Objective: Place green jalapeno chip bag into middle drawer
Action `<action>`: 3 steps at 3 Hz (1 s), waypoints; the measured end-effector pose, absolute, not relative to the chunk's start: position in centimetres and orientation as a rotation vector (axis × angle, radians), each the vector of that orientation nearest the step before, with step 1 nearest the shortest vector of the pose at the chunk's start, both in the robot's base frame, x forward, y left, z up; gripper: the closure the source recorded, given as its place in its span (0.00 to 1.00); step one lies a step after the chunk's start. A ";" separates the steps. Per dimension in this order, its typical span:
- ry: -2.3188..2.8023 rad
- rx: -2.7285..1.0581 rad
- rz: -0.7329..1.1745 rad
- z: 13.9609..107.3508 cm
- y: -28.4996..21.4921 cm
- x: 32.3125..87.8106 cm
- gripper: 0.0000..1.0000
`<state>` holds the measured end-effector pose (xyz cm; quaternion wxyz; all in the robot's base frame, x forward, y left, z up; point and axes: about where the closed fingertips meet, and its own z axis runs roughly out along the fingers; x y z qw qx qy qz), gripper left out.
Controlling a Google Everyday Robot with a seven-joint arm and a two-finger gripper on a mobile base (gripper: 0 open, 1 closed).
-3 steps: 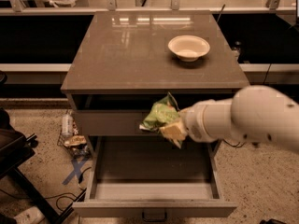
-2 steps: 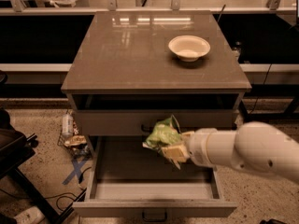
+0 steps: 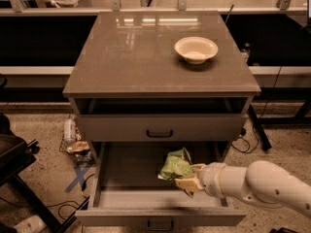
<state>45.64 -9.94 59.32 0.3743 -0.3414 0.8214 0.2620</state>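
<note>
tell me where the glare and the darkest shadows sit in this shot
Camera view: light streaks glare on the far cabinet top; the white bowl casts a soft shadow; the slot under the top is near black; the middle drawer is dim, yet the green jalapeno chip bag, gripped by the gripper above its tray, shows clearly.

The bag (image 3: 174, 165) is seen as crumpled, shiny green foil. It is clamped by the matt tan gripper (image 3: 187, 182), positioned over the open drawer (image 3: 129, 171), whose grey-tan tray is shown smooth and matt. The cabinet top (image 3: 146, 57) is polished, with lights reflected. The bowl (image 3: 196, 49) appears smooth and faintly glossy. The arm (image 3: 262, 183) is cased in smooth white plastic. The floor (image 3: 34, 130) is speckled.
</note>
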 end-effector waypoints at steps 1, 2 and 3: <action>2.131 -0.892 0.700 54.6 -10.0 47.0 1.00; 2.143 -0.904 0.729 51.6 -8.2 49.0 1.00; 2.143 -0.910 0.738 51.3 -7.7 49.1 0.86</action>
